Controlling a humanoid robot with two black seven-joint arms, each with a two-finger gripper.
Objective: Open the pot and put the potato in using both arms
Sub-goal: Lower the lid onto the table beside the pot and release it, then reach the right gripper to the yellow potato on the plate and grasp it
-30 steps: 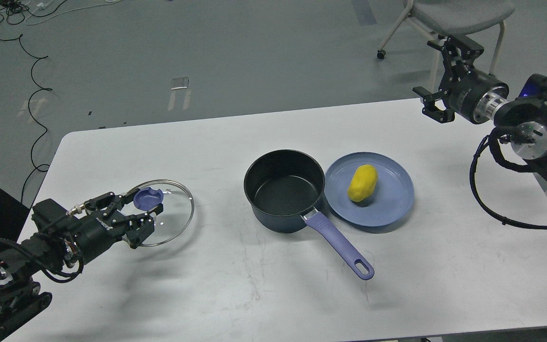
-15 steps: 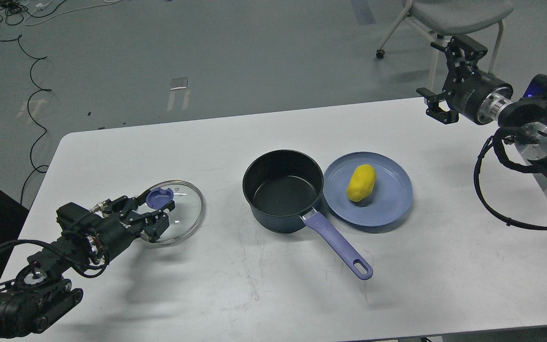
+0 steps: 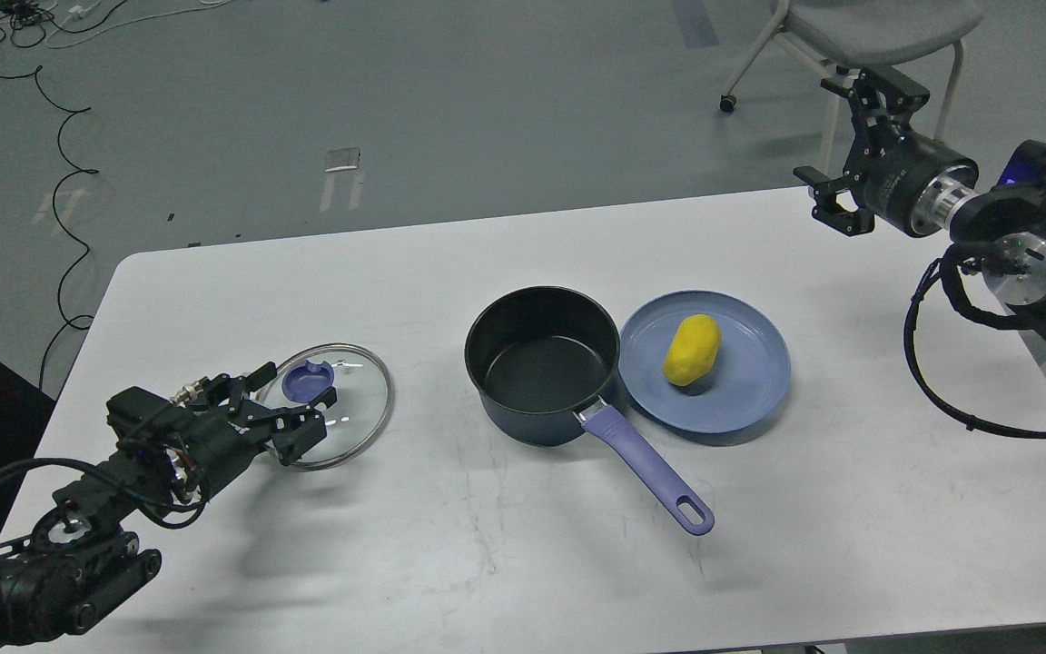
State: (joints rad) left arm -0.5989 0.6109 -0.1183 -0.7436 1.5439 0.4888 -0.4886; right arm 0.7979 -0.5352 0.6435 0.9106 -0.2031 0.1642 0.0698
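Setting the lid (image 3: 334, 405) down on the tabletop (image 3: 505, 563) looks about done; the left tool (image 3: 291, 411) is spread around its knob. Pot (image 3: 543, 363) sits uncovered, potato (image 3: 693, 350) waits on the plate (image 3: 741, 400). Farther back, the right tool (image 3: 841, 150) is splayed, holding nothing; a reach to the potato is needed next.

pot (image 3: 543, 363) mouth uncovered, potato (image 3: 693, 350) unobstructed on plate (image 3: 745, 400)

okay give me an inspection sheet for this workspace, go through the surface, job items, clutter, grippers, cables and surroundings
Surface: white table, scuffed.
Job's things: pot open, empty; glass lid lying left of it; potato on blue plate.
Clutter: nothing seen.
Grippers: left gripper open, fingers either side of the lid knob; right gripper open, empty, above the far right table corner.
Cables: black cables on floor.
Surroundings: grey floor, chair.
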